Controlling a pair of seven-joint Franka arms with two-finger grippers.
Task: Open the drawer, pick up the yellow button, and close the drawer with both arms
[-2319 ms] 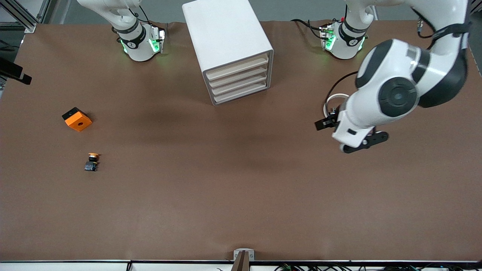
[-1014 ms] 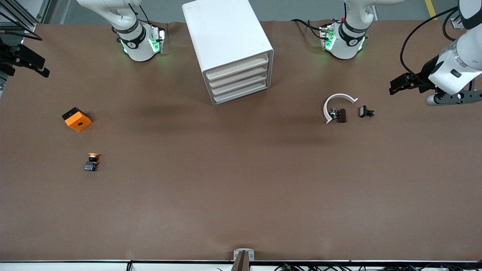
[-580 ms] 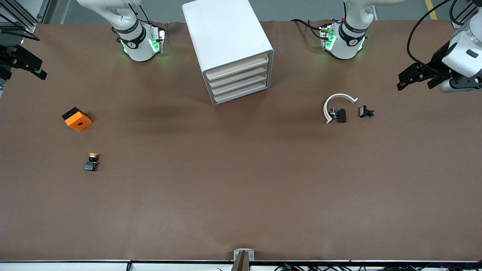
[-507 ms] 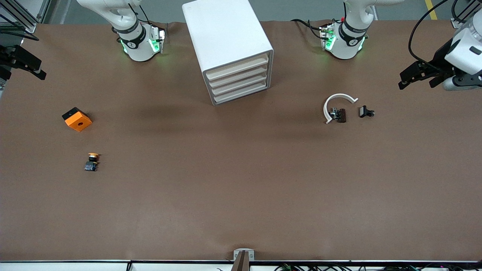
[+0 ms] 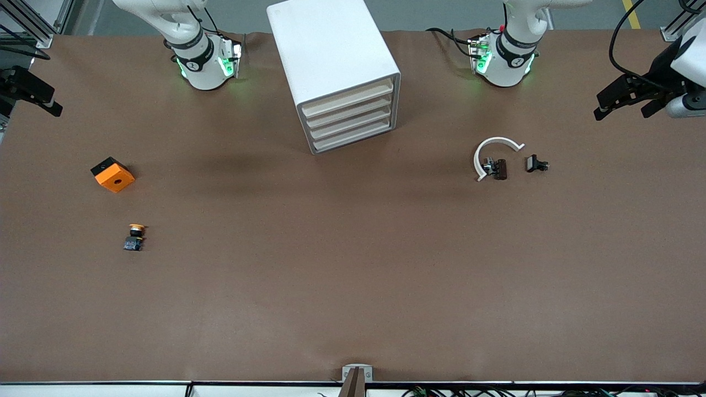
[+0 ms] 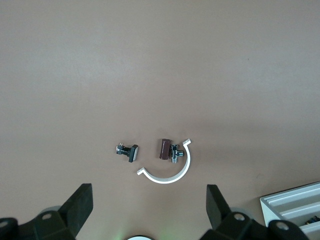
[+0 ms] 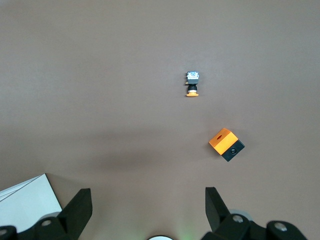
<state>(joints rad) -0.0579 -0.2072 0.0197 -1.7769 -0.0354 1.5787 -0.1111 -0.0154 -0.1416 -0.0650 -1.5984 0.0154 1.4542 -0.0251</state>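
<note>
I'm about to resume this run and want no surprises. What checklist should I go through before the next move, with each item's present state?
1. Top drawer shut: ok; all four fronts sit flush in the cabinet.
2. Button inside the drawer: not ok; it lies on the table, nearer the front camera than the orange block.
3. Left pincer open and empty: ok.
4. Right pincer open and empty: ok.
5. Both arms off the cabinet: ok; each hangs over its own table end.
</note>
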